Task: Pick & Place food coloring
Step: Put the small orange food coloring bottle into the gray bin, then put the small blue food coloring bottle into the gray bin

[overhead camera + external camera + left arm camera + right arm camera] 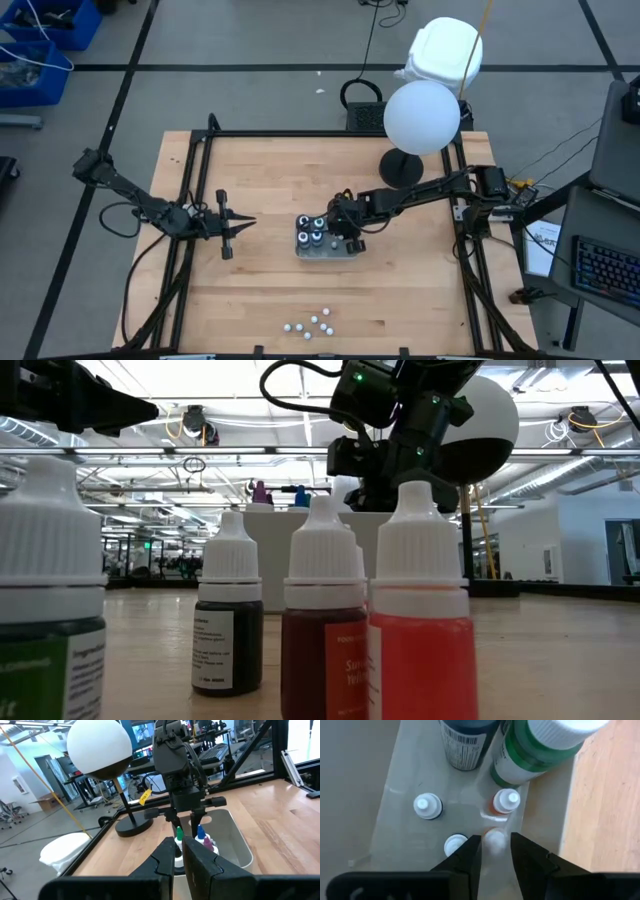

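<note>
The high view is looking straight down on the whole table (250,290) from well above. The low view is sitting at tabletop height, facing across into the room, with bottles (325,620) very close. The left wrist view is facing the clear tray (235,837) and the right arm. The right wrist view is looking down into that same tray (400,795) from near.

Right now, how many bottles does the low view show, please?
4: green bottle at left edge, dark bottle, maroon bottle, red bottle; others may hide behind.
</note>
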Robot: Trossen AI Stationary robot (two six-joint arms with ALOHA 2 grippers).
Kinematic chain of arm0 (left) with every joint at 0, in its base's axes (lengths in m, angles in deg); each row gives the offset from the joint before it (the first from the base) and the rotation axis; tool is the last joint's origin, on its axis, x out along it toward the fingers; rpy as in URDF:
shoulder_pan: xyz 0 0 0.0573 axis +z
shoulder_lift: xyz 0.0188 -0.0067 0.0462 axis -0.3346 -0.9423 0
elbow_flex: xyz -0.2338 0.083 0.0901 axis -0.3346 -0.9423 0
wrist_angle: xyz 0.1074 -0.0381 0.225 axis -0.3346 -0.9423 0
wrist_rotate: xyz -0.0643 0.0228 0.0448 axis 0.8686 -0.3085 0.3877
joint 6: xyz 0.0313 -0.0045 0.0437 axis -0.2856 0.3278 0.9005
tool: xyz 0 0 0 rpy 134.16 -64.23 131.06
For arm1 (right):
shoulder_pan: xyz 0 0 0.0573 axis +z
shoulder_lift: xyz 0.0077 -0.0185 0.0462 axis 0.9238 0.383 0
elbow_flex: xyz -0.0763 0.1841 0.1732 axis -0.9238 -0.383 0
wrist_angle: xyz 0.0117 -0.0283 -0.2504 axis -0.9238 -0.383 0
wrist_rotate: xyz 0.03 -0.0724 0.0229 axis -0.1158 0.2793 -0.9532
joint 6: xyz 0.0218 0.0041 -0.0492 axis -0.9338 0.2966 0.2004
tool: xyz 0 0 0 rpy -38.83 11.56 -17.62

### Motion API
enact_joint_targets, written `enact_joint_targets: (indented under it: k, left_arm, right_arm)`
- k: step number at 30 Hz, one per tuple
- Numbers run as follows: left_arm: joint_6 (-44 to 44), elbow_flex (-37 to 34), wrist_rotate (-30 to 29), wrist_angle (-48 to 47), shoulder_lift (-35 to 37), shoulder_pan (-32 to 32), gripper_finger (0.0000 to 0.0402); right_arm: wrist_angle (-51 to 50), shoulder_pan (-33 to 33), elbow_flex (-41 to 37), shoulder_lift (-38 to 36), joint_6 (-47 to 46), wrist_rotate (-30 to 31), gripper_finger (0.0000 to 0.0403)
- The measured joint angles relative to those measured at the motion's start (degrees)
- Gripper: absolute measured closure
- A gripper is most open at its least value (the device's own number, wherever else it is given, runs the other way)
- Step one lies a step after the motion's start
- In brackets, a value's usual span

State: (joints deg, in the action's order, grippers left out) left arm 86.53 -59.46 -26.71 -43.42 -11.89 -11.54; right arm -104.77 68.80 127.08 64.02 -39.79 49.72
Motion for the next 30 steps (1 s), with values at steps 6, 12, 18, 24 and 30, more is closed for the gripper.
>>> enact_joint_targets:
  k: [6,12,18,24,30]
  left_arm:
    - [-0.22,0.00,0.00,0.02,-0.02,0.00,0.0360]
    - [-0.49,0.00,0.00,0.03,-0.02,0.00,0.0360]
    - [-0.59,0.00,0.00,0.90,-0.02,0.00,0.0360]
    - [-0.66,0.00,-0.02,1.10,-0.01,0.00,0.0360]
    - [-1.95,0.00,-0.02,1.08,-0.01,0.00,0.0360]
  right_arm:
    - [0.05,0.00,0.00,0.00,-0.33,0.10,0.0308]
    - [-2.21,0.02,0.36,-1.35,-0.09,2.78,0.0312]
    - [-7.32,0.21,0.96,-8.30,0.12,6.72,0.0313]
    - [-3.64,3.24,-4.78,-22.09,2.78,-0.31,0.0333]
    - [10.49,5.21,-20.23,-40.62,0.57,-8.53,0.0395]
